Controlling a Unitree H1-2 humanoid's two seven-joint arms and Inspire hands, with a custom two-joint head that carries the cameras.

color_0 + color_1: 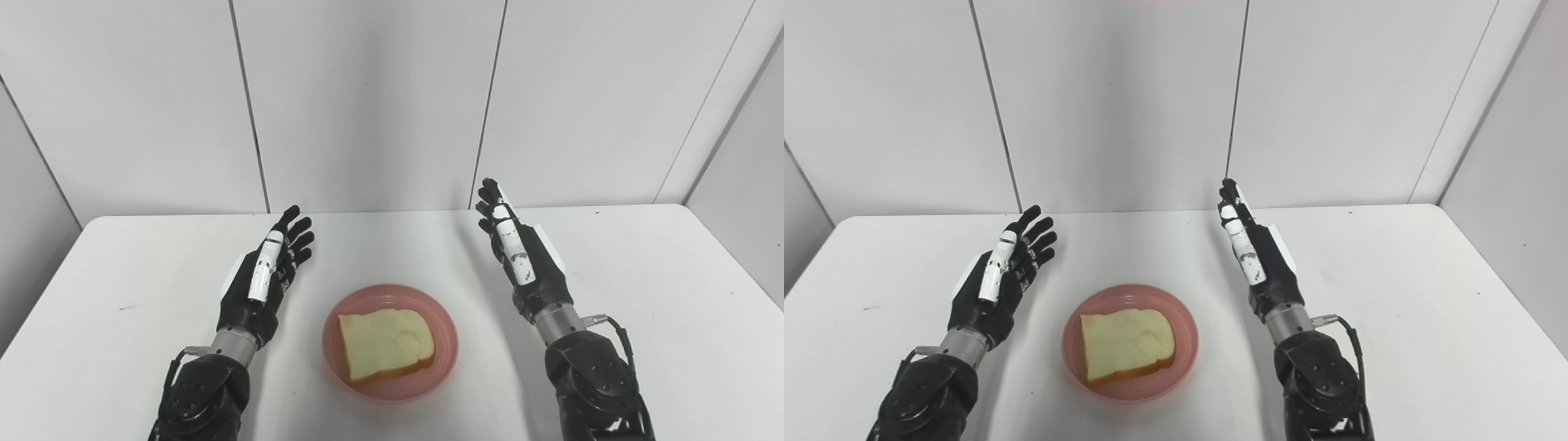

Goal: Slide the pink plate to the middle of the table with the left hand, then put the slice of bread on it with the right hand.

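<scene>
Bread point(386, 344) lies flat in the pink plate point(442, 331), which sits on the white table point(661, 288) near the front edge and roughly midway between my two arms. The slice covers most of the plate's floor, its rounded crust end turned toward 3 o'clock and its straight cut edge toward 9 o'clock, with a band of bare pink rim showing all the way around. My left hand point(264, 278) is at about 10 o'clock from the plate, fingers stretched and spread apart, holding nothing, the fingertips aimed toward 1 o'clock and the far wall point(367, 98). My right hand point(1258, 260) stands at about 2 o'clock from the plate, also empty, its fingers extended and lying close side by side, pointing toward 11 o'clock. Both hands are clear of the plate and the bread, touching neither. From these head views I cannot say for certain whether either hand rests on the tabletop or is held just above it; the right one casts a soft shadow on the table toward the plate. The grey panelled wall closes the scene at 12 o'clock, meeting the table's back edge just past my fingertips.
</scene>
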